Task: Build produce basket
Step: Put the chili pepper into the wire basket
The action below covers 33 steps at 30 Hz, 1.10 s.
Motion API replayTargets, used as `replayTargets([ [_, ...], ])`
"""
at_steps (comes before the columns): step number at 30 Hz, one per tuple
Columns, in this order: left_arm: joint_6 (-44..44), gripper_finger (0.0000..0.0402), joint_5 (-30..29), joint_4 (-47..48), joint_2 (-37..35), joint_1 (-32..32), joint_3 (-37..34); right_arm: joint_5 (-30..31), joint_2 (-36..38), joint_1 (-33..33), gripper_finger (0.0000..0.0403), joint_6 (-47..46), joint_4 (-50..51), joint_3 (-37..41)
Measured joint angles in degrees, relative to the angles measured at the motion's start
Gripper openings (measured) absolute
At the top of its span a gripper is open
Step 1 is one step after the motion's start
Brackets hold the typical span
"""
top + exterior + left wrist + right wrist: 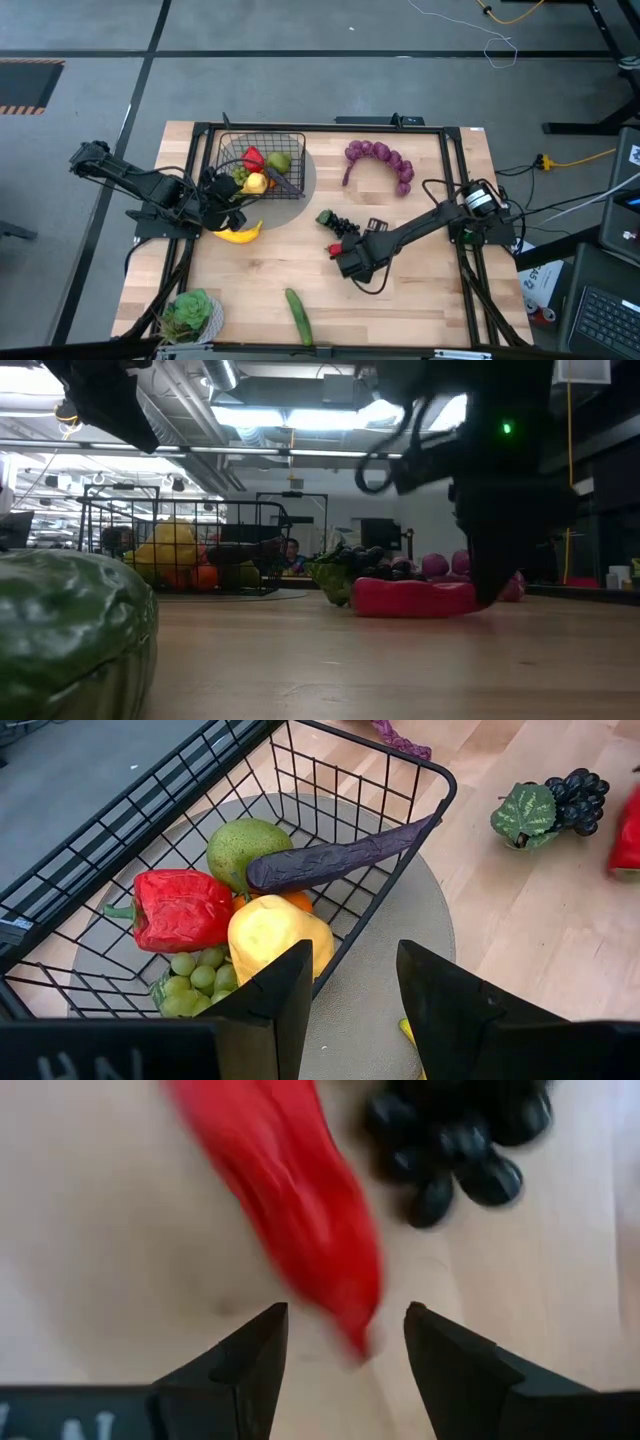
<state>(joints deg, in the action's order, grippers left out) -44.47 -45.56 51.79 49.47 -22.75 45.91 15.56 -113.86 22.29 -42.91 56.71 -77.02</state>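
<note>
hovering my right end effector [345, 1342] low over the table [420, 290], fingers spread and released, with the tip of the red chili [300, 1210] lying between them but not gripped; the chili rests flat on the wood, and the dark grapes [460, 1140] with their green leaf sit just beside it, toward the middle of the table; my left end effector [350, 1005] hangs beside the near edge of the basket [420, 815], fingers parted and holding nothing, with the yellow banana [240, 234] lying on the table just outside the basket and close under this end effector; the basket stands on a round grey mat [400, 950] at the left rear part of the table; inside it are a red pepper [180, 908], a green round fruit [245, 845], a yellow lemon [275, 930], green grapes [195, 980], a bit of an orange [298, 900] and a long dark eggplant [340, 860] leaning across with its end poking over the rim; the purple bunch [382, 160] curves on the table behind my right arm, well apart from the basket; the cucumber [298, 316] lies near the front edge, and a leafy green vegetable [190, 312] sits at the front left corner.
</note>
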Motion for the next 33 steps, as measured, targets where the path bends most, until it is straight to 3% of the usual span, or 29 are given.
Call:
replayTargets([
  [10,-0.02,0.0142,0.00,0.00,0.00,0.00,0.00,-1.01,0.02,0.41,0.0202,-1.62,-4.33,3.02],
  [17,-0.04,0.0142,0.00,0.01,0.00,0.00,0.00,-4.52,0.07,0.84,0.0202,6.27,-12.45,3.02],
  [22,-0.13,0.0142,0.00,0.01,0.00,0.01,0.00,-6.83,0.07,1.30,0.0202,7.02,-12.66,2.95],
  [33,-0.13,0.0142,0.00,0.02,0.00,0.00,0.00,-3.95,0.07,1.54,0.0202,4.21,-12.23,2.95],
])
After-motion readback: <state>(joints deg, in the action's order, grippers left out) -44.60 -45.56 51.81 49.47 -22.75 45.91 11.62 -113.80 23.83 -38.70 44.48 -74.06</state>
